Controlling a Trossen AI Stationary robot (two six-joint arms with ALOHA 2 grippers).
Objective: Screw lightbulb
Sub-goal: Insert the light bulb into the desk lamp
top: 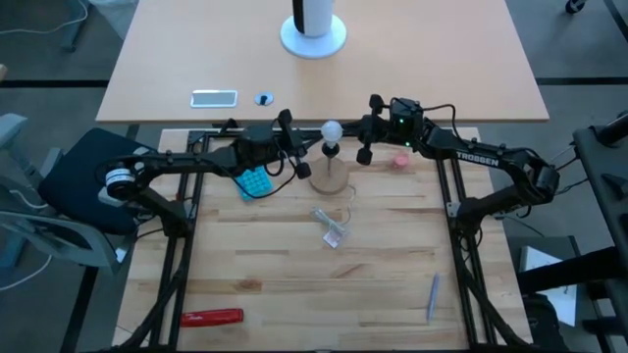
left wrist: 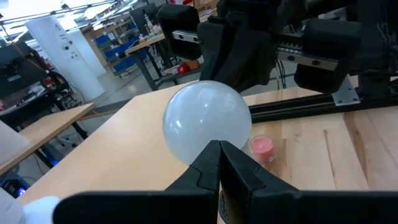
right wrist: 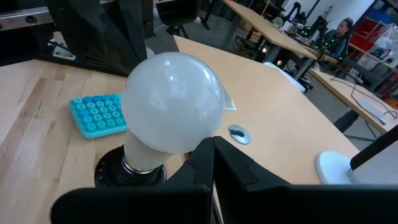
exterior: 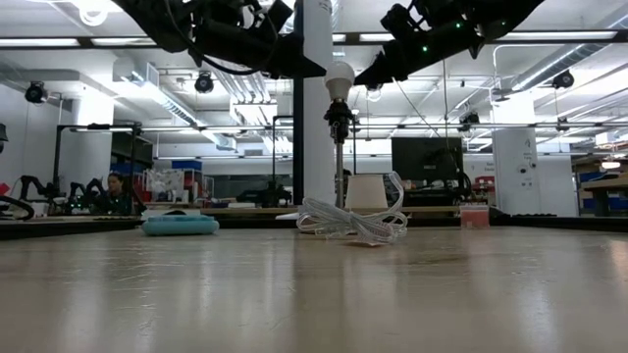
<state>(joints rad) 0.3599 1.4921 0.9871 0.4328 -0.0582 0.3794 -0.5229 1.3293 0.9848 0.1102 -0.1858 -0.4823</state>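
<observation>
Lightbulb (top: 332, 129) seated upright in a black socket (right wrist: 129, 168) atop a thin stem rising from a round wooden base (top: 328, 177) at the worktop's (top: 294, 284) far middle. Left gripper (top: 291, 147) just beside the bulb on one side, right gripper (top: 367, 129) on the other; both with fingers closed together, holding nothing, apart from the bulb. Blue tray (top: 254, 181), pink round item (top: 400, 160) and coiled clear cord (top: 332, 227) lie nearby.

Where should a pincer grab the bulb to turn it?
Grip the bulb across its round white globe, coming level from the side: it stands upright in the black socket, so the globe and neck are exposed; its screw base sits in the socket.
</observation>
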